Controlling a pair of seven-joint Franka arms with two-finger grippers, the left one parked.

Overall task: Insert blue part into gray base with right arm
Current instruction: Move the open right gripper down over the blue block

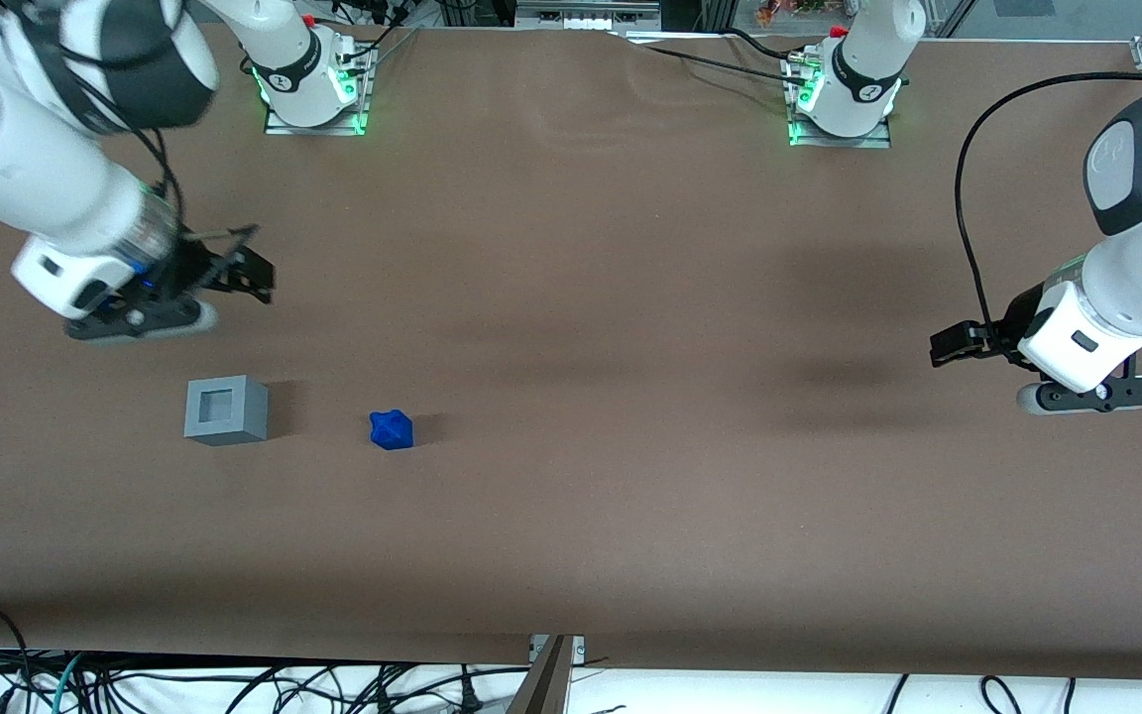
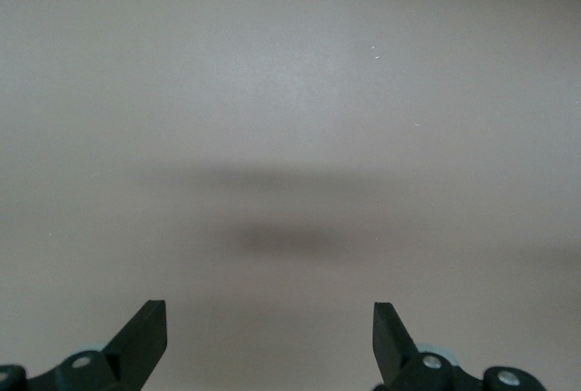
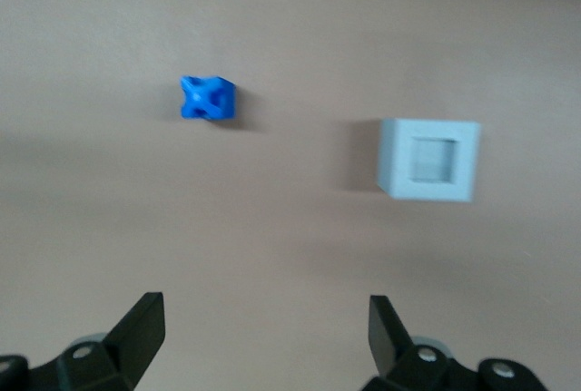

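Upright, the gray base turns its square recess upward; beside it lies the knobbly blue part (no clear long axis). Gripper hovers empty, fingers spread.

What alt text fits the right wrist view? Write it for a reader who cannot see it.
The open gripper hangs above a brown table, holding nothing, with its two black fingers spread wide. On the table lie the small blue part and, apart from it, the gray base, whose square recess faces up and is empty.
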